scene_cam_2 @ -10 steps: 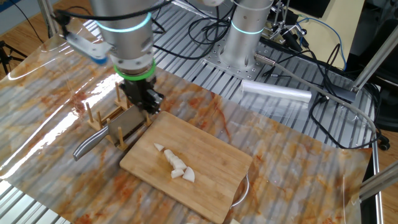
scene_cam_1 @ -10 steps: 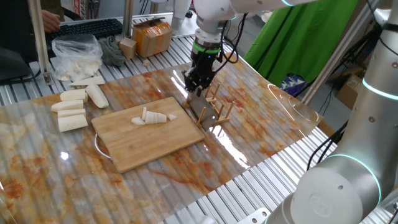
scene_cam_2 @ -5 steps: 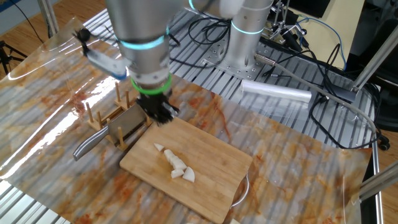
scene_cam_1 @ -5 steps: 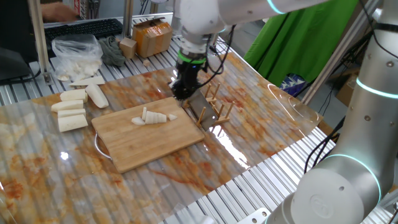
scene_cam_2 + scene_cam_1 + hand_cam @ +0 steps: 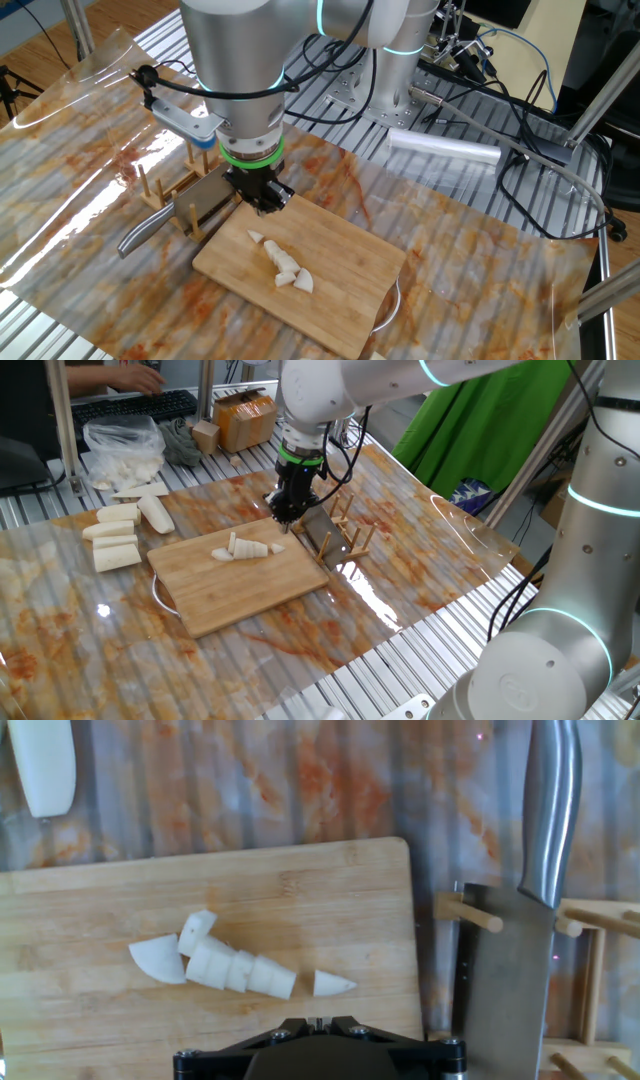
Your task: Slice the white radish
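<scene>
The white radish (image 5: 250, 548) lies on the bamboo cutting board (image 5: 240, 590), cut into several slices with its pointed tip a little apart. It also shows in the other fixed view (image 5: 283, 266) and the hand view (image 5: 235, 968). My gripper (image 5: 283, 518) hangs just above the board's edge nearest the knife rack, its fingers pressed together and holding nothing. It also shows in the other fixed view (image 5: 262, 204) and the hand view (image 5: 317, 1020). The cleaver (image 5: 505, 980) rests in the wooden rack (image 5: 350, 540) beside the board, its steel handle (image 5: 145, 232) sticking out.
Bigger blunt white chunks (image 5: 115, 540) lie left of the board, one showing in the hand view (image 5: 45, 765). A clear bag of white pieces (image 5: 125, 450) and a cardboard box (image 5: 245, 418) stand at the back. A silver cylinder (image 5: 443, 150) lies by the arm's base.
My gripper has moved from above the knife rack a little to the board's edge next to the rack. The cleaver stays in the rack; the radish has not moved.
</scene>
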### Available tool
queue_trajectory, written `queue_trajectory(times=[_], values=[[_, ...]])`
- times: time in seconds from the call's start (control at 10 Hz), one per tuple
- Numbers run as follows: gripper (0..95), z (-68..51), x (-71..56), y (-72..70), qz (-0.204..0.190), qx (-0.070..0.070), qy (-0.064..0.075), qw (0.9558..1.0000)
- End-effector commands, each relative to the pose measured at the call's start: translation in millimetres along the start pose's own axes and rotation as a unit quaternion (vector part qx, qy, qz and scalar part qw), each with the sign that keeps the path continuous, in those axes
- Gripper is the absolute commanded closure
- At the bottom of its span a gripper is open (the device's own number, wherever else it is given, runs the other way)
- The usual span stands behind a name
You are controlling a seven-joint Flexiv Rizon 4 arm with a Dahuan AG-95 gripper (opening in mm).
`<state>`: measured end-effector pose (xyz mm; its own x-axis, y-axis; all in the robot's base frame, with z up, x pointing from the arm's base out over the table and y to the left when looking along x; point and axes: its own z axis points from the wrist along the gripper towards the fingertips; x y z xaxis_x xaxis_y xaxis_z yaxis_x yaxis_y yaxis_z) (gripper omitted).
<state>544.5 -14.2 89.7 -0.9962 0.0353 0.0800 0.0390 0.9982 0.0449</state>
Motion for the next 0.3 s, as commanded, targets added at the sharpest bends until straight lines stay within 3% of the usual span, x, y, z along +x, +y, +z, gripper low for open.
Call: queue_trajectory(times=[0.1, 0.3], values=[[95.0, 0.2, -0.9, -0.1, 0.007, -0.001, 0.001, 1.0000], [95.0, 0.3, -1.0, -0.1, 0.011, -0.001, 0.004, 0.9999]])
